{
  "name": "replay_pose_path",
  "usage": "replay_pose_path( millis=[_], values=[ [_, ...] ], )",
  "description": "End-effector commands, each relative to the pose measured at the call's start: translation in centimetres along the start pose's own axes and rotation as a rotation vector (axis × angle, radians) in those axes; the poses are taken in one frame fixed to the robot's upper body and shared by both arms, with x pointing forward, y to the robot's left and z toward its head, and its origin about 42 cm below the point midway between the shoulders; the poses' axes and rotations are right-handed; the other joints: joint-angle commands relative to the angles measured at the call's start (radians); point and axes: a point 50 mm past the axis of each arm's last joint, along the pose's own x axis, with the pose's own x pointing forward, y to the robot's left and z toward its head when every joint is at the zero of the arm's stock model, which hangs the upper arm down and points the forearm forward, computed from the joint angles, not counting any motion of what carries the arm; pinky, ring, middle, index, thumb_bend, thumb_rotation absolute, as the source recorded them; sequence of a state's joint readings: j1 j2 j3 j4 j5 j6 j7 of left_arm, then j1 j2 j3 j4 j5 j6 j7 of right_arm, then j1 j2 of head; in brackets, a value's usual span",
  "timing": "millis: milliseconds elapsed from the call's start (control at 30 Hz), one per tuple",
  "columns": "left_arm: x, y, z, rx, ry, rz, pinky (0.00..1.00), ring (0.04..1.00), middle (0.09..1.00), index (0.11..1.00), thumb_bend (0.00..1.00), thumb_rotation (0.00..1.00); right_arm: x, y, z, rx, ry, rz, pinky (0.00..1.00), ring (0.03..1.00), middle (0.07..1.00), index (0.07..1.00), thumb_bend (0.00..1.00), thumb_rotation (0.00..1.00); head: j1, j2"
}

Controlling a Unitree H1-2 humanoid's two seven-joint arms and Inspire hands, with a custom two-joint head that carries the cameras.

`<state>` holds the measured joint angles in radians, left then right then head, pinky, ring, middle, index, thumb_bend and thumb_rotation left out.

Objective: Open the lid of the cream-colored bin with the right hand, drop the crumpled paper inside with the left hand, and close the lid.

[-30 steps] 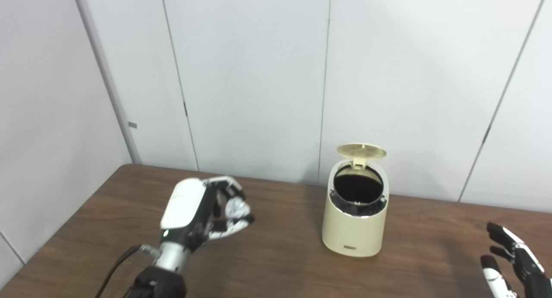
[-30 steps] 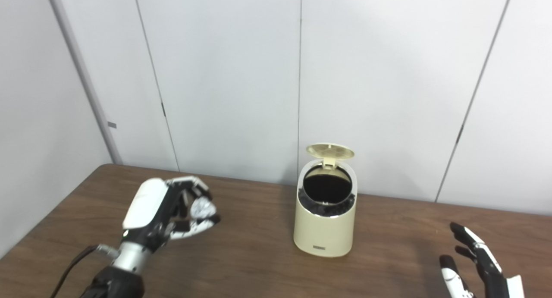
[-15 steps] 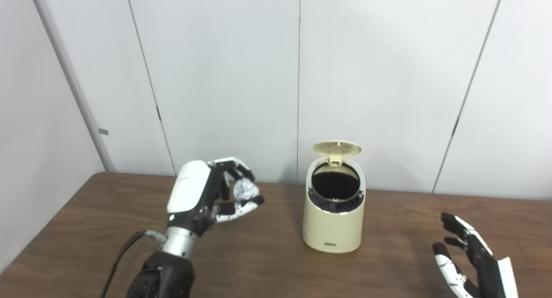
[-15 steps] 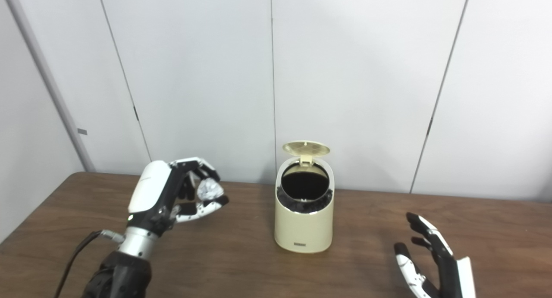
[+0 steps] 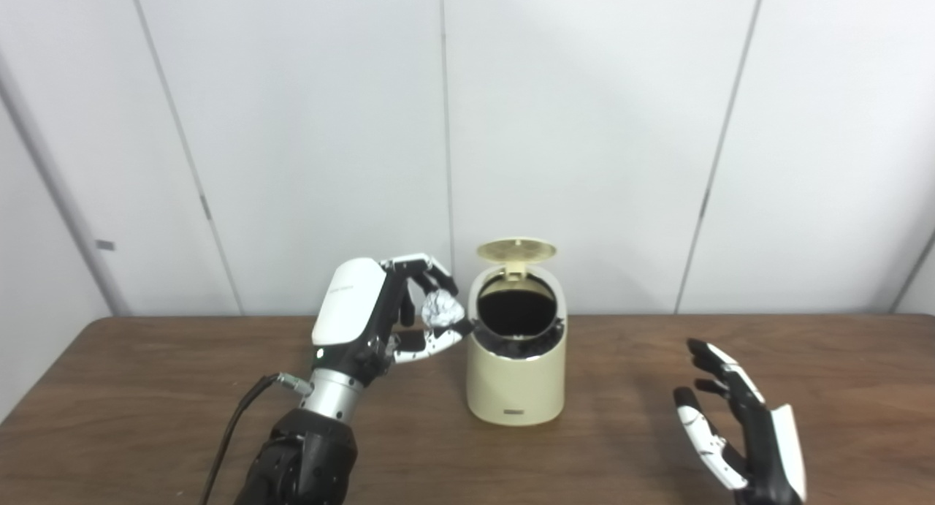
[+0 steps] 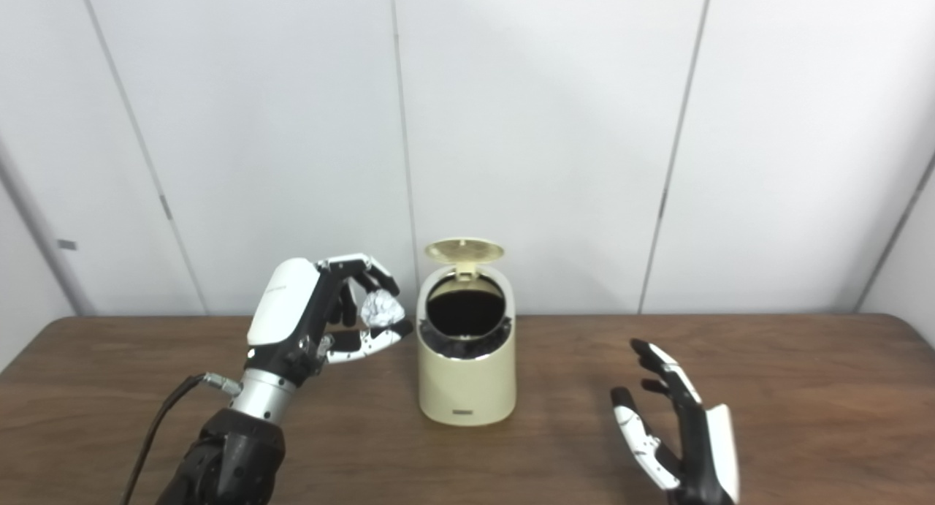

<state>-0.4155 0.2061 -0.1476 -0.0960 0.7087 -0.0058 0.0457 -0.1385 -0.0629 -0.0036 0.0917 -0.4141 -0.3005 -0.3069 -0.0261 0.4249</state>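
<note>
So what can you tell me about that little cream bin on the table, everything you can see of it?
The cream bin is a small rounded tub, seemingly smooth plastic, standing upright on the brown wooden table near the wall. Its round lid is flipped up on a rear hinge, showing a dark opening with a black liner edge at the rim. A small dark label sits low on the front. The left hand, holding crumpled paper, is just beside its rim; whether they touch is unclear.

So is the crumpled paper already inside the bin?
No, the crumpled paper sits in the left hand, beside the open bin.
</note>
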Motion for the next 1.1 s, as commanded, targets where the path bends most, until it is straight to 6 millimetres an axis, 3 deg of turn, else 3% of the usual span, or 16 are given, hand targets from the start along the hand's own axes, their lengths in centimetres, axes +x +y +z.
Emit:
replay_pose_path(
  millis=[0, 767, 1000, 1067],
  values=[
    [1.8, 1.5, 0.8, 0.025, -0.081, 0.074, 0.16, 0.199, 0.451, 0.495, 0.52, 0.00, -2.6, 3.7, -1.2, 0.036, 0.093, 0.046, 0.72, 0.816, 0.824, 0.811, 0.20, 0.69, -0.014, -0.004],
    [5.3, -1.1, 3.4, 0.004, -0.126, 0.026, 0.14, 0.189, 0.428, 0.506, 0.52, 0.00, -2.6, 5.8, -0.6, 0.050, 0.111, 0.045, 0.72, 0.824, 0.833, 0.808, 0.20, 0.68, -0.070, -0.021],
    [6.1, -1.7, 3.2, 0.017, -0.131, 0.025, 0.14, 0.189, 0.429, 0.502, 0.52, 0.00, -2.8, 6.0, -0.5, 0.056, 0.118, 0.036, 0.72, 0.822, 0.833, 0.813, 0.22, 0.68, -0.102, -0.026],
    [6.4, -1.9, 3.1, 0.027, -0.131, 0.027, 0.14, 0.193, 0.424, 0.503, 0.52, 0.00, -2.8, 6.0, -0.4, 0.071, 0.111, 0.032, 0.72, 0.821, 0.830, 0.811, 0.21, 0.63, -0.101, -0.028]
  ],
)
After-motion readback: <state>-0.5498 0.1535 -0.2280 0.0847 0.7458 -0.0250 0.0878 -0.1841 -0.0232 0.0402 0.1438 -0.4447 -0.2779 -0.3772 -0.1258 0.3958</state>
